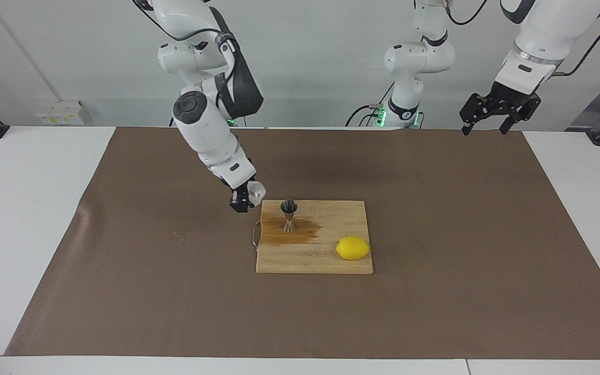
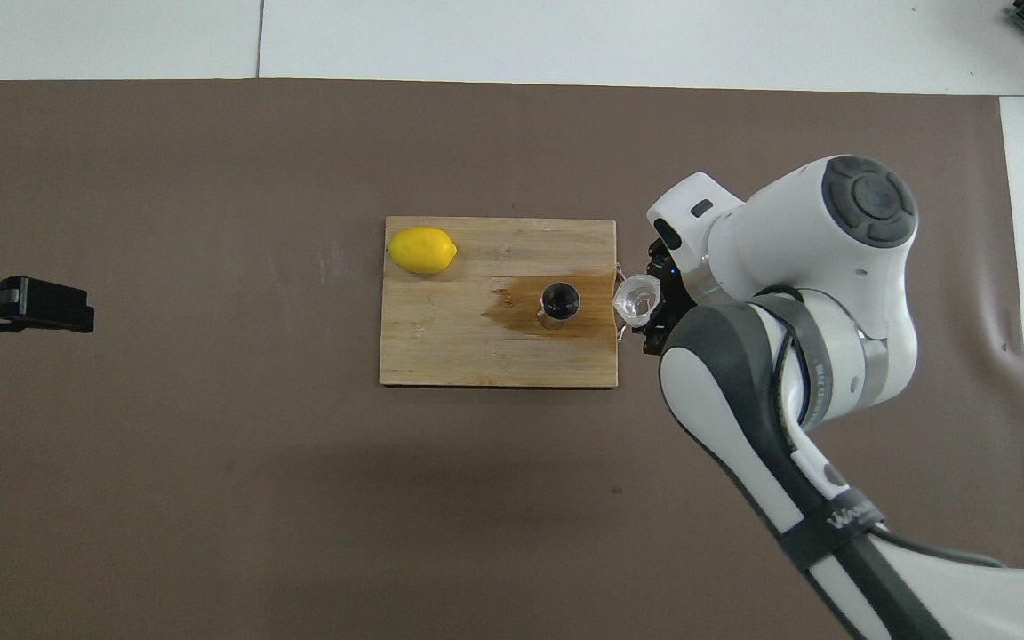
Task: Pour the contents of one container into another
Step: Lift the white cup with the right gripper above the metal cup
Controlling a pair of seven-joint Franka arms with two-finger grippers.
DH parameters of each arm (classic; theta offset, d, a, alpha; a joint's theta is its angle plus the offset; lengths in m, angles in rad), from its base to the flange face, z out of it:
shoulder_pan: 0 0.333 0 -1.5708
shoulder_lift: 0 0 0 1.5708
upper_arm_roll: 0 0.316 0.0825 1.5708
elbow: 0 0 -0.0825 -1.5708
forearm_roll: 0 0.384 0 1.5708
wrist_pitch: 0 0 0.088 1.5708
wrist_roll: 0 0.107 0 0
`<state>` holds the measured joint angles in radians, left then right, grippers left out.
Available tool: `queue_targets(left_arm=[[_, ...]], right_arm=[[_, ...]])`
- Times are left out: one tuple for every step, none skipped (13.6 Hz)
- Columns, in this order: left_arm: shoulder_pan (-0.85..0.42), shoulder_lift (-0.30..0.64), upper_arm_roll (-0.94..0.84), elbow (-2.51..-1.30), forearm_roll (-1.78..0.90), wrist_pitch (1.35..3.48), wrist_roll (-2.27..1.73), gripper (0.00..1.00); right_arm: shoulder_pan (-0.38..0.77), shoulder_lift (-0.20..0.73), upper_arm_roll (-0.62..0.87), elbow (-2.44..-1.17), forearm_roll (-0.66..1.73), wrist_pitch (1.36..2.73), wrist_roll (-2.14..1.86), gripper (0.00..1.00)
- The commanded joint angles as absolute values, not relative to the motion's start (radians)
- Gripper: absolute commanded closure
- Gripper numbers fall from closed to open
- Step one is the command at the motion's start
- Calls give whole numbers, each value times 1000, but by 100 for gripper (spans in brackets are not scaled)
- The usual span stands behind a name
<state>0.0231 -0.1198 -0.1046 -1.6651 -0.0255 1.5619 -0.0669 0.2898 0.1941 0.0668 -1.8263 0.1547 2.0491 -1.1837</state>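
Between the right gripper jaws, clamped tight, the glass cup hangs just beside the jigger, over the cutting board's handle edge; left gripper waits, jaws apart. From overhead, the cup looks clear and sparkly, mouth up, the jigger toward the lemon.

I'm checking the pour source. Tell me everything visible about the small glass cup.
The small glass cup is squat, clear and whitish with a textured, sparkly wall. It is held in the air, tilted, by the right gripper, shut on it, over the cutting board's handle end, beside the metal jigger and apart from it. Contents cannot be made out.
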Motion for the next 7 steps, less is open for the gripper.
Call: queue_targets(left_arm=[[40,-146,-110,-1689,-21,1555,-54,0],[40,-146,-110,-1689,-21,1555,-54,0],[40,-146,-110,-1689,-21,1555,-54,0],[40,-146,-112,-1689,-21,1555,-54,0],[40,-146,-110,-1689,-21,1555,-54,0],[40,-146,-112,-1689,-21,1555,-54,0],[40,-146,-112,-1689,-21,1555,-54,0]], right_arm=[[322,195,66,-1813,57,2068,-1141,79],[322,196,67,-1804,51,2072,-1137,79],[324,198,67,-1804,48,2097,-1125,79],[325,199,67,-1804,35,2126,-1118,79],[325,199,67,-1805,28,2138,-1117,79],[342,201,67,-1810,19,2160,-1114,79],[357,206,67,-1818,-18,2187,-1112,79]])
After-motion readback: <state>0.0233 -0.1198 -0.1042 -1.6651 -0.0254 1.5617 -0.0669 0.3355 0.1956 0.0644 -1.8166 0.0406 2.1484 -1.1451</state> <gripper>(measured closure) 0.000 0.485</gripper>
